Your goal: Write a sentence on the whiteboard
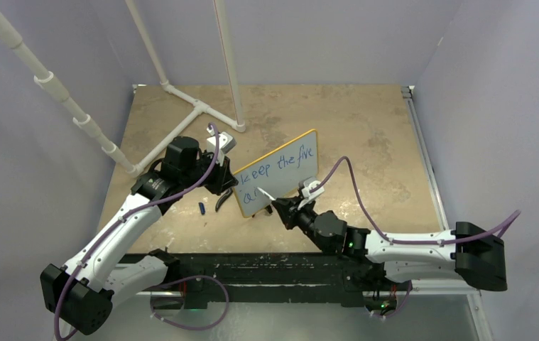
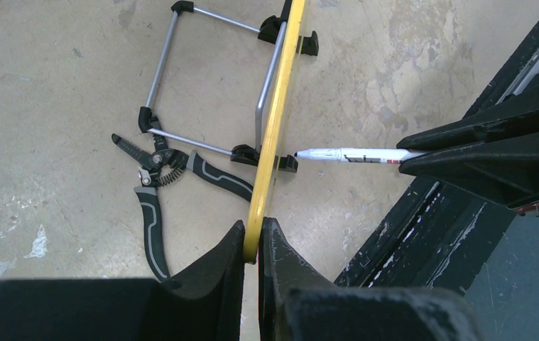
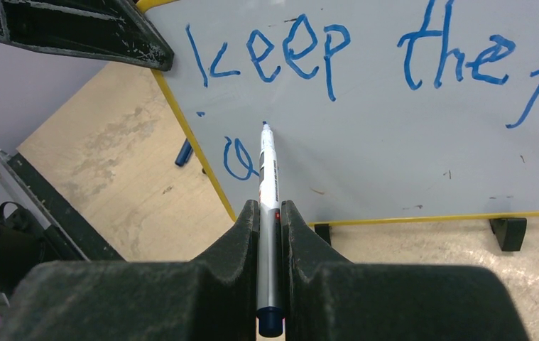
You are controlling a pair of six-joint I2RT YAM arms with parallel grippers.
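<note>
With the whiteboard (image 1: 291, 177) upright at frame centre, its edge clamped by the left tool (image 2: 252, 240), the right tool (image 3: 270, 213) grips the marker (image 3: 268, 167) at line two of the sentence (image 3: 300, 53); next, probably another letter stroke rightward.

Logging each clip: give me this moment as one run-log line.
left tool: shut on whiteboard edge | right tool: shut on marker, tip at second line | sentence: first line written, second barely begun

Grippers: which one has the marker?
The right gripper: it is shut on the marker, whose tip is at the whiteboard face. The left gripper instead pinches the board's yellow edge.
</note>
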